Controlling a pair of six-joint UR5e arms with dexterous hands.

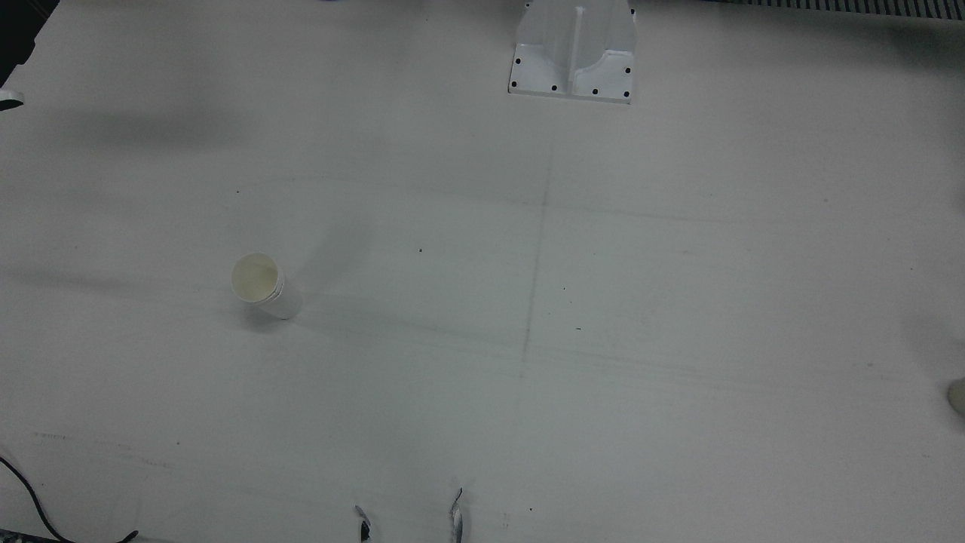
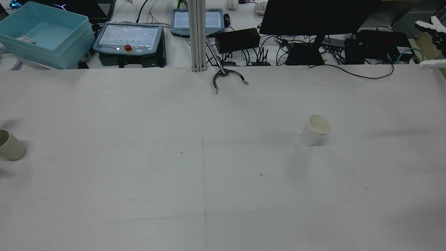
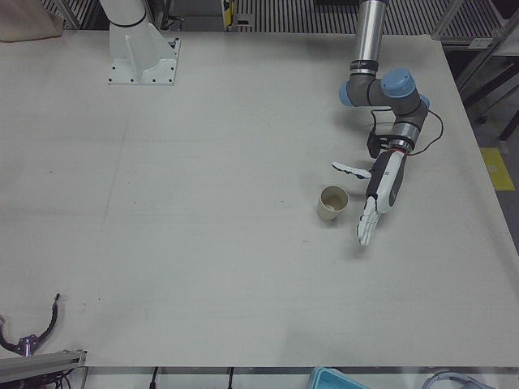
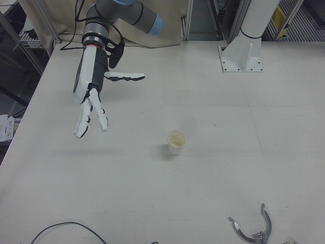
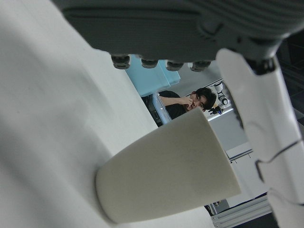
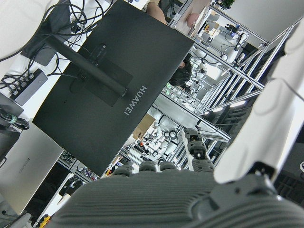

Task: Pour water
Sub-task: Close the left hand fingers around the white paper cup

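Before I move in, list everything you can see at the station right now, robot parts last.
Beige cup: one, upright on the table's left half, beside the left hand.
White cup: one, upright on the right half, standing alone.
Table: one, white.
Metal claw tool: one, grey, at the operators' edge.
Teach pendants: two, grey, beyond the table.
Bin: one, light blue, beyond the table.
Monitor: one, black.
Left hand: white, open, next to the beige cup.
Right hand: white, open, fingers spread, raised away from the white cup.

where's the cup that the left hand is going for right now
The beige cup stands upright on the table on the robot's left half, right of centre in the left-front view, just beside the open left hand, not touching it.
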